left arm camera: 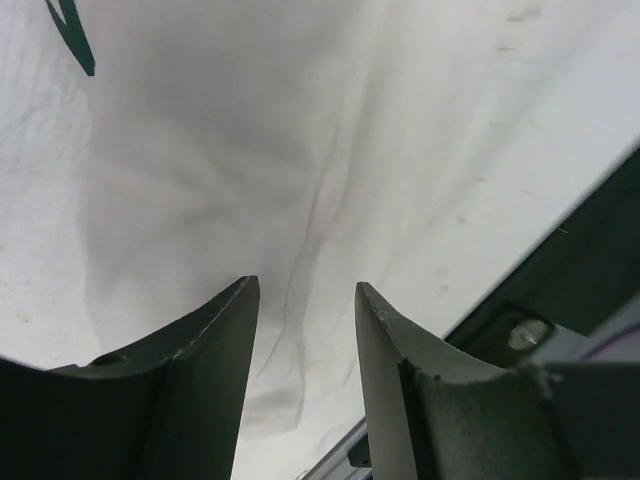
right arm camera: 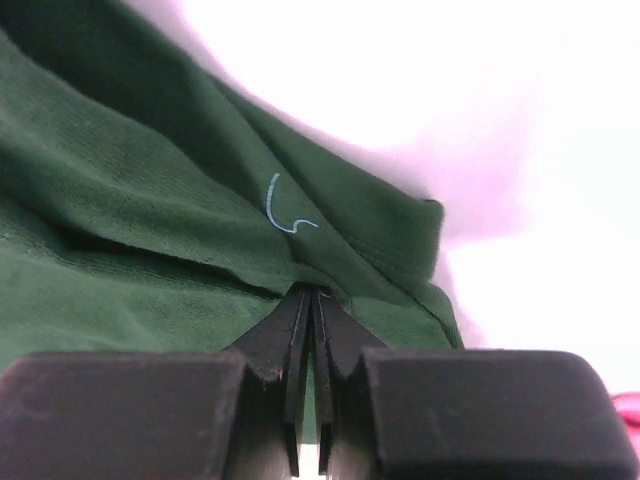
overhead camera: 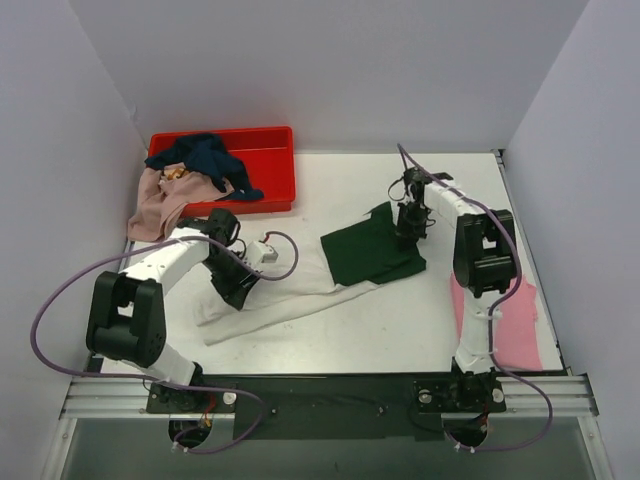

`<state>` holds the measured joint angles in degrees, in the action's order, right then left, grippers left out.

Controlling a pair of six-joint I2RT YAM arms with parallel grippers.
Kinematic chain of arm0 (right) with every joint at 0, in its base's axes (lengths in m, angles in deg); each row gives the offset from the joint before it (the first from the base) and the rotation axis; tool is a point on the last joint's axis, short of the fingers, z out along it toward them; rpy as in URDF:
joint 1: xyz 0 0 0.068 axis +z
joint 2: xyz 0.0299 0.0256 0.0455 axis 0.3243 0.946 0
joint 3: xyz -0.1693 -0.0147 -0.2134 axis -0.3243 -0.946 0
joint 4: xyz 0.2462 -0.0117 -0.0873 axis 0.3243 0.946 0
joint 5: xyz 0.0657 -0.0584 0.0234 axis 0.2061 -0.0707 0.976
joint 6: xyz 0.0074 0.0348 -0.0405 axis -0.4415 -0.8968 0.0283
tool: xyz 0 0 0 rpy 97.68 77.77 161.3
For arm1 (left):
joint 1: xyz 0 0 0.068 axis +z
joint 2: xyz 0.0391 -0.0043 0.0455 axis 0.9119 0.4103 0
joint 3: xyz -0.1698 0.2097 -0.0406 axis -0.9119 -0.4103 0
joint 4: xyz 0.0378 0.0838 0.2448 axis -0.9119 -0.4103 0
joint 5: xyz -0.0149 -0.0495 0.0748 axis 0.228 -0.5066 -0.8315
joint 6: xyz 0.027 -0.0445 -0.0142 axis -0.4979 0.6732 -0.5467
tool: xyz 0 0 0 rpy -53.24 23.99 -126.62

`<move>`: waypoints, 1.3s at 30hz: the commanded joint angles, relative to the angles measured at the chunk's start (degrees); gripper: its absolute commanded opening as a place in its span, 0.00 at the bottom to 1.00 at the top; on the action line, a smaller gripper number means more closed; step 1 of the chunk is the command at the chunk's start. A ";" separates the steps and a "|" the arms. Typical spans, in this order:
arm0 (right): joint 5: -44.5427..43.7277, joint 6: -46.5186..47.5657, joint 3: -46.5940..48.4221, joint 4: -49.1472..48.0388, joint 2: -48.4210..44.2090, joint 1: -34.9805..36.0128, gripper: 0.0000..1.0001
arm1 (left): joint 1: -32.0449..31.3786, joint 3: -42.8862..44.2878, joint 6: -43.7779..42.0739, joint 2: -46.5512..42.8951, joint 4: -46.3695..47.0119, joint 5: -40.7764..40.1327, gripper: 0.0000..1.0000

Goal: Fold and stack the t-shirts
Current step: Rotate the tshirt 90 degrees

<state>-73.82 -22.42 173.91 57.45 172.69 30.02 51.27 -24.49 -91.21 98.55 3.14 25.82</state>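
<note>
Top camera overhead, facing down; wrist cameras close against t-shirt [overhead camera: 310,287] [left arm camera: 300,150] [right arm camera: 150,200], also seen from top.

At the tips of the right end effector [right arm camera: 310,300], the green part of the t-shirt [right arm camera: 120,200] is being shown as matt, finely fuzzy knitted cloth. Below the left end effector [left arm camera: 305,290], the same shirt's white cloth is being seen as smooth, matt and softly creased. The fingers [left arm camera: 200,380] of both end effectors are being shown as matt black plastic, slightly grainy. Beyond the left end effector, the crate [overhead camera: 270,150] is being seen as smooth red plastic.
</note>
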 commanded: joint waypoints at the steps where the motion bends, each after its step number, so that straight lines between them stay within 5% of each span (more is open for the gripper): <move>1: -3.00 4.83 11.57 4.92 3.67 -3.97 0.00 | -0.09 10.24 -9.09 -4.37 -20.31 17.20 0.53; 6: -2.83 6.42 13.53 6.33 -2.72 -3.80 0.11 | 3.16 10.98 -2.18 -4.20 -12.44 7.30 0.50; 12: 4.88 1.43 -2.28 0.90 -11.43 -2.83 0.25 | 4.22 5.62 -1.81 -2.26 -3.38 -2.73 0.52; 16: 10.97 -3.76 -11.17 -5.88 -12.85 -1.95 0.06 | 3.87 0.00 -2.60 -2.00 3.47 -6.26 0.55; 19: 11.15 -5.62 -12.33 -7.38 -9.87 -2.74 0.00 | 1.59 -3.96 -3.48 -1.91 2.00 -3.81 0.25; 21: 10.54 -6.67 -10.48 -7.12 -6.53 -4.31 0.00 | -0.25 -6.16 -3.83 -2.35 0.33 -2.40 0.22; 27: 10.01 -7.29 10.58 -0.62 10.05 -10.38 0.00 | -10.27 -10.21 -5.94 -5.60 -4.86 2.08 0.30; 32: 16.77 -6.76 42.36 10.97 24.22 -10.83 0.00 | -18.62 -3.28 -3.39 -8.32 -9.51 7.19 0.53; 35: 20.19 -7.72 48.84 10.55 27.22 -13.20 0.01 | -18.63 3.47 -4.44 -8.41 -13.47 9.20 0.57; 39: 26.36 -6.77 46.67 6.08 21.27 -13.90 0.24 | -18.46 6.22 -4.62 -10.08 -15.33 10.01 0.58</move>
<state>-54.13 -29.66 220.23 62.13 200.67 16.77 32.56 -21.65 -95.16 91.38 -7.94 32.24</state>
